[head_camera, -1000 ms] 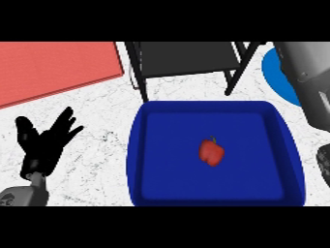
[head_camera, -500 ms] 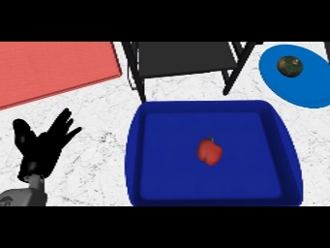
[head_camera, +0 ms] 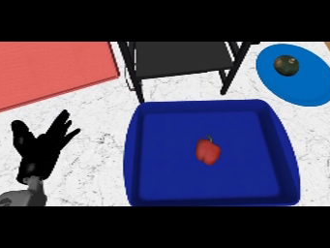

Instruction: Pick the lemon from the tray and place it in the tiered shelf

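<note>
Tiered shelf (head_camera: 185, 58) cropped at the top edge: only one dark level and black legs show. Forearm cut off below. The left hand (head_camera: 42, 145) sits low at left over the counter (head_camera: 96, 116), fingers straight, fanned wide, holding nothing. The task's thing reads as a small red, pepper-like fruit (head_camera: 209, 151), lying mid blue tray (head_camera: 133, 155). Counter is white, marbled. Red slab (head_camera: 46, 68) upper left. Blue plate (head_camera: 311, 89) upper right bears a dark round fruit (head_camera: 287, 64), kind unclear.

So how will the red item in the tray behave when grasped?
The red item looks rounded and lobed, so it may rock or roll if nudged. Small, probably light. Raised walls of the blue tray should contain it.
</note>
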Tool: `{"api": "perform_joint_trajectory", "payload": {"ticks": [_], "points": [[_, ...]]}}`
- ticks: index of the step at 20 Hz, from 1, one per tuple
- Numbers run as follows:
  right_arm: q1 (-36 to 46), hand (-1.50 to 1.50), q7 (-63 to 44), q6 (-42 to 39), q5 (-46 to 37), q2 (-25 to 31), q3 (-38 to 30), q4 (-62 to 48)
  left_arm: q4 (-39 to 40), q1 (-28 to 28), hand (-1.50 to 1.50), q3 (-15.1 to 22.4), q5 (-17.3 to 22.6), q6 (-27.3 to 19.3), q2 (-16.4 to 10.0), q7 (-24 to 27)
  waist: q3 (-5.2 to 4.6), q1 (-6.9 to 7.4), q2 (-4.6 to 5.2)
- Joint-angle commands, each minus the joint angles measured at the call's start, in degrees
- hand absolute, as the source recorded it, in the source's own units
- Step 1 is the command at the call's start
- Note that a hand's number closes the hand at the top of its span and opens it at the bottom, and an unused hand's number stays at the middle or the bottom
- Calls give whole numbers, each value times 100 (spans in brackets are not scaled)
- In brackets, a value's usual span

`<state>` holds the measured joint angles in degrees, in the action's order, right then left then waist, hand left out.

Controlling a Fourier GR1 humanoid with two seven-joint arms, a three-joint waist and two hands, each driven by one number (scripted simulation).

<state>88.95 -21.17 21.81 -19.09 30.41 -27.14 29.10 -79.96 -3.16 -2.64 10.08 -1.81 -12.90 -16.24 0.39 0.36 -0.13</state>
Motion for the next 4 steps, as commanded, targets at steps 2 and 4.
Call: {"api": "perform_joint_trajectory", "payload": {"ticks": [2,4], "points": [[-581,-150,198,-793,490,478,-268,381,156,-8,0,215,-230,-286,305,-145,-35,-79,5],[-576,-150,112,-1228,568,863,-288,339,102,-81,0,-16,-30,3,-8,-246,-37,-36,17]]}}
